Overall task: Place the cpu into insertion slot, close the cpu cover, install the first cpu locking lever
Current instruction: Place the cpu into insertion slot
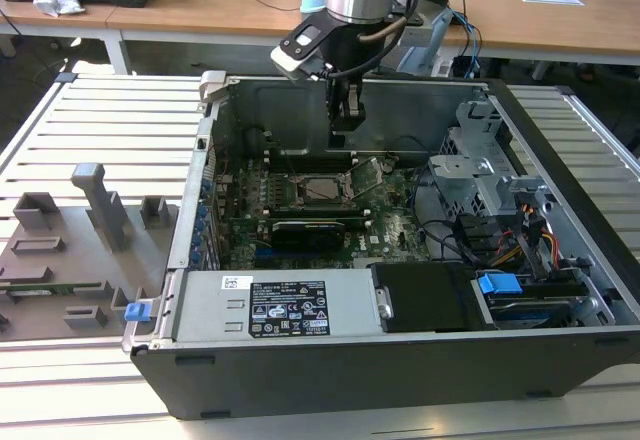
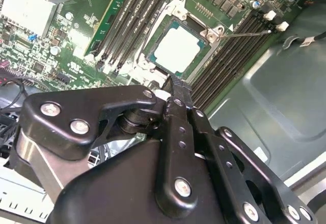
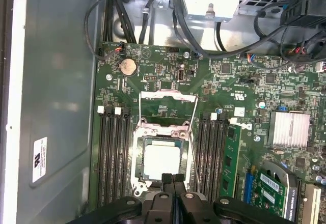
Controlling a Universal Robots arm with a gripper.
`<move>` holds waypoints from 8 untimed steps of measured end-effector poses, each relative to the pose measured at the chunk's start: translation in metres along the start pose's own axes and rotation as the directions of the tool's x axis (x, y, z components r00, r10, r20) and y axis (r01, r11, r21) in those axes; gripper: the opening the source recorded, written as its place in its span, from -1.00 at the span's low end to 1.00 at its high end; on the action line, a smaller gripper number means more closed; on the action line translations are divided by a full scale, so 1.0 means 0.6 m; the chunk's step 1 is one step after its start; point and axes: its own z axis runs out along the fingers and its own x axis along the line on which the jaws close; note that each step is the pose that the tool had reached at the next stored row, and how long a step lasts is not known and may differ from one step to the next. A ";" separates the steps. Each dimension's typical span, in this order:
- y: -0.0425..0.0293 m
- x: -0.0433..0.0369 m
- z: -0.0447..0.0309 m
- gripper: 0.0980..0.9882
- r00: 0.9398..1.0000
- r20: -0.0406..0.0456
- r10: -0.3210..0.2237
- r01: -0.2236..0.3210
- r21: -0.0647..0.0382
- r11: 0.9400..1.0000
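Closest to both wrist cameras is the black metal two-finger gripper (image 3: 173, 178), its fingers pressed flat together with nothing between them. The tips hang well above the insertion slot. Around everything stands the large dark-grey open computer case (image 1: 330, 360), and the green circuit board (image 3: 214, 89) on its floor carries the slot near its middle. The insertion slot (image 3: 137, 155), a square dark-framed socket with metal edges, lies between two banks of long black memory slots (image 3: 112, 152). The cpu cover (image 3: 168, 96), a thin metal square frame plate with a square window, is swung open and away from the slot on its hinge. The cpu (image 3: 161, 160), a small flat square chip with a silvery-grey top, is seated level inside the slot, so the placing looks done and the cover is not yet shut. A thin wire locking lever (image 2: 244, 32) stands out beside the slot, unlatched. The cover looks light and stiff and should swing freely. Its free bar, farthest from the slot, seems the safest place to press, well off the chip. The lever looks springy and slippery, best caught near its bent end, and the socket beneath seems fragile.
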 end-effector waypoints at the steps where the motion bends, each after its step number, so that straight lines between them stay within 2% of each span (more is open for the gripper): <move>1: 0.000 0.000 0.000 -0.98 1.000 0.000 0.000 0.000 0.000 1.000; 8: 0.000 0.000 -0.001 -0.98 1.000 0.000 0.000 0.000 0.000 1.000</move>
